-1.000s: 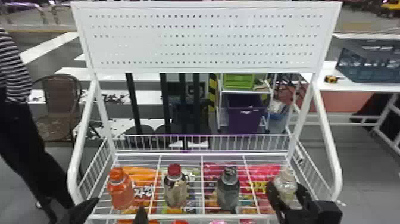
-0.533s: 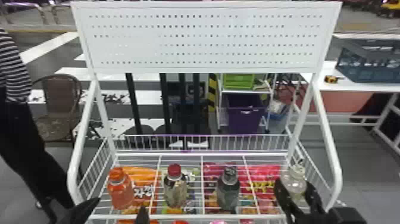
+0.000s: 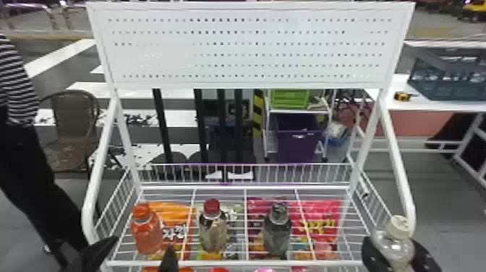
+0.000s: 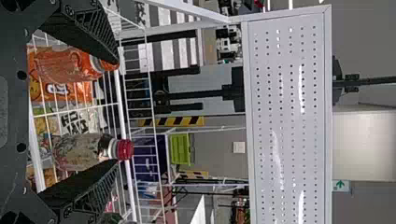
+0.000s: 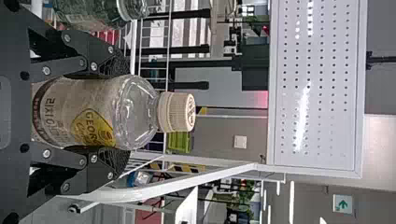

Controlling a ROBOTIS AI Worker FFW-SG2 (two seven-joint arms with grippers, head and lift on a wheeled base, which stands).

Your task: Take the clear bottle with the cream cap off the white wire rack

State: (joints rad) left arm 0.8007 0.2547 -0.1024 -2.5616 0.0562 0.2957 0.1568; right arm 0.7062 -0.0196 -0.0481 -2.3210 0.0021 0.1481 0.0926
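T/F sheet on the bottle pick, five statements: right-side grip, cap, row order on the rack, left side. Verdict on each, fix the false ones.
1. The right end effector is closed on the clear bottle with the cream cap. True.
2. The cream cap is off the bottle. False: it is on the neck.
3. Three other bottles stand in a row on the white wire rack. True.
4. The red-capped bottle is at the left end of that row. False: the orange bottle is; the red-capped one is in the middle.
5. The left end effector is gripping the orange bottle. False: its fingers are apart and hold nothing.
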